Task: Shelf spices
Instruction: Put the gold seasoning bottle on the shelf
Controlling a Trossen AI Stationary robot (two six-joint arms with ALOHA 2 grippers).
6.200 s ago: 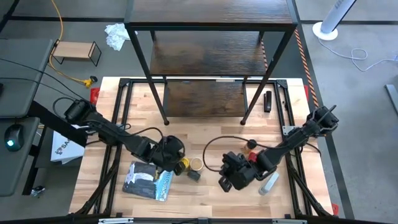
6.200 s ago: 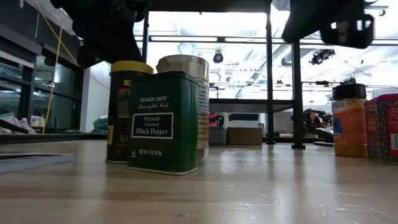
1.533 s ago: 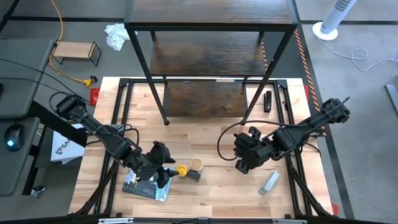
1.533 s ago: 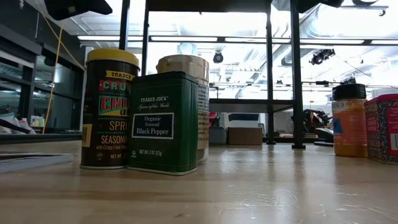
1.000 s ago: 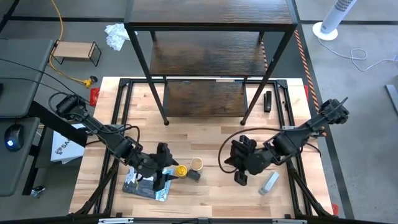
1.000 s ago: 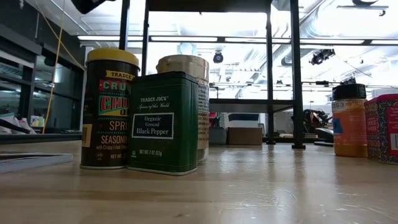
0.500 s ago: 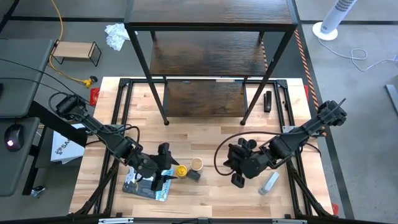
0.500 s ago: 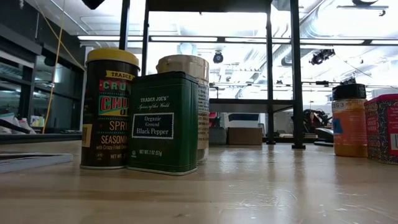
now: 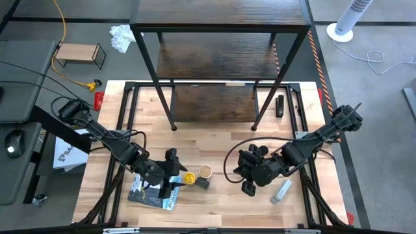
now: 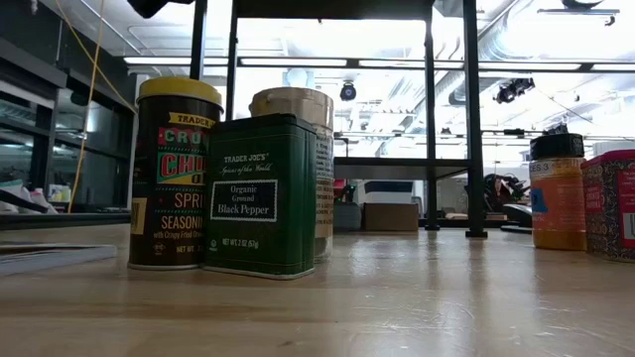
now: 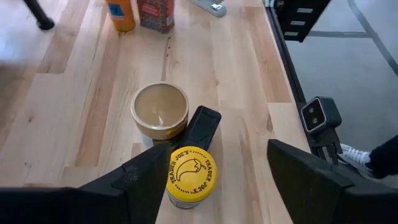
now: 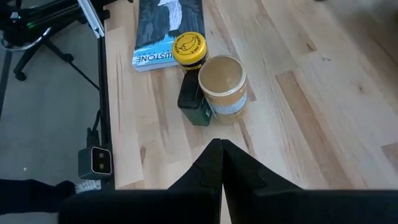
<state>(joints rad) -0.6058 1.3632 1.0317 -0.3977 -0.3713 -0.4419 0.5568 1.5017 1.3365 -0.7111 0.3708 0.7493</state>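
Near the table's front, three spices stand close together: a yellow-lidded jar (image 9: 188, 177), a tan-lidded jar (image 9: 205, 171) and a small dark tin (image 9: 203, 183). In the low view an orange-brown jar (image 10: 557, 191) and a red one (image 10: 611, 204) stand on the table at the right. My left gripper (image 9: 172, 174) hovers open just left of the yellow-lidded jar (image 11: 191, 175), its fingers apart on either side of it without touching. My right gripper (image 9: 247, 179) hangs shut above the table, right of the three. The dark wood shelf (image 9: 218, 58) stands at the table's far side.
A flat blue-grey packet (image 9: 153, 192) lies under my left gripper near the front edge. A grey-white tube (image 9: 281, 190) lies right of my right gripper. The shelf's front legs (image 9: 173, 127) stand mid-table, with bare wood between them and the spices.
My left gripper has rolled a little about its own axis while rising and moving a little sideways, and has opened. Of the spices, only the yellow-lidded jar has moved a little.
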